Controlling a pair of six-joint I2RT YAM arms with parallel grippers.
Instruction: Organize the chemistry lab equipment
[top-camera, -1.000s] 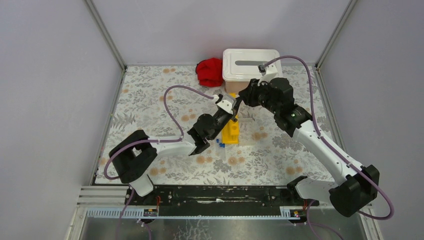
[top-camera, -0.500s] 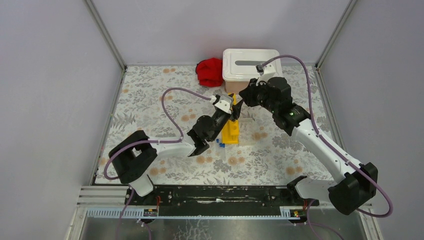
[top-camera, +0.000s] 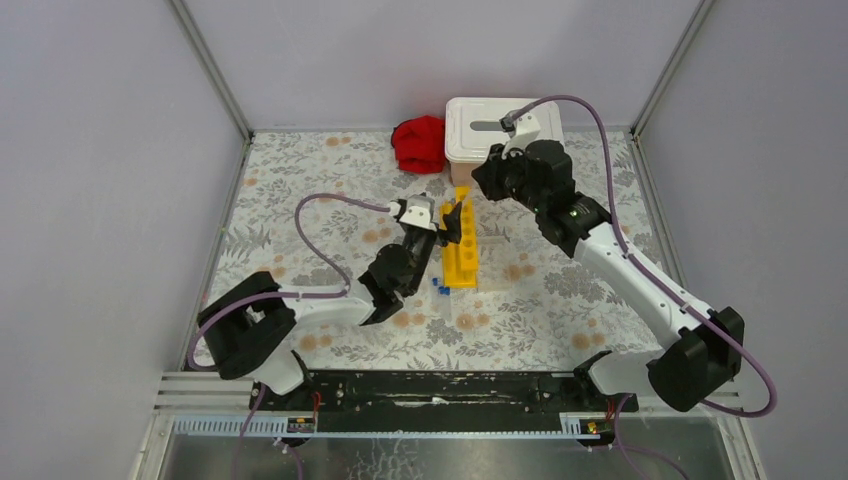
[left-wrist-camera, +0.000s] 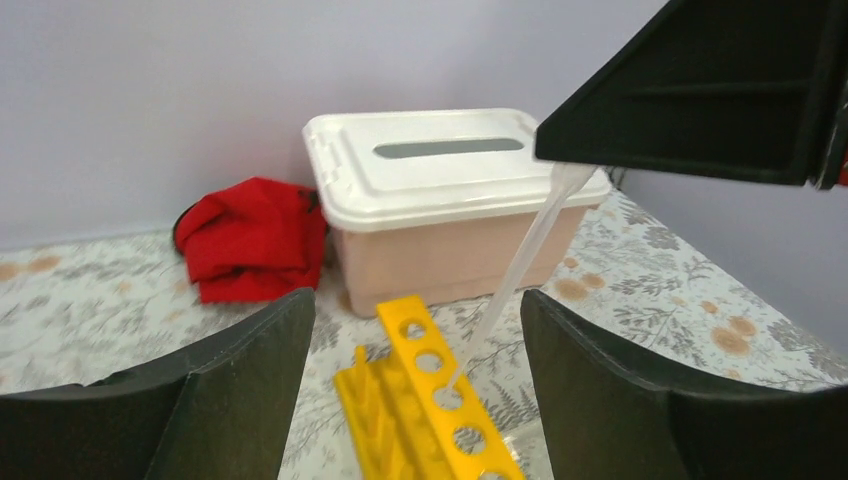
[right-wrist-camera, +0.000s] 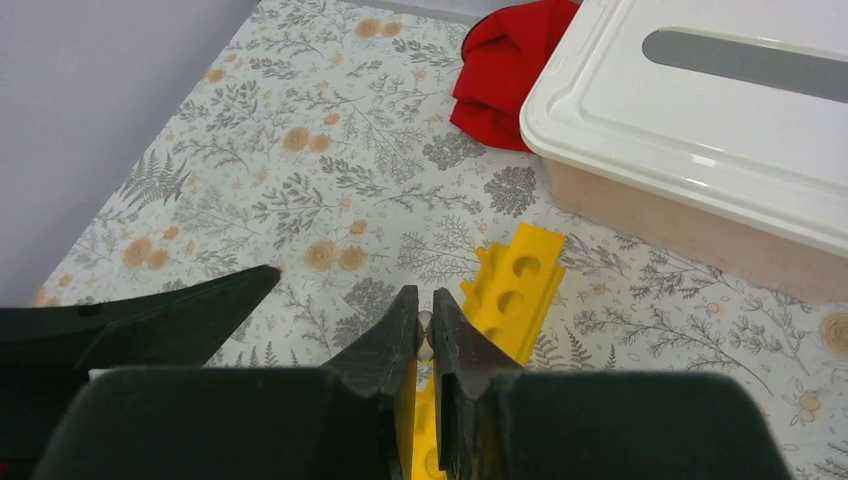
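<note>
Bright, even light; soft shadows

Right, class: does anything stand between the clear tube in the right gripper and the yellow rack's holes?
Nothing visible does. The clear tube, pinched in the right gripper, slants down, its tip in the air above the yellow rack.

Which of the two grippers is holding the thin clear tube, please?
The right gripper, pinched on the thin clear tube; the left gripper stands open and empty.
</note>
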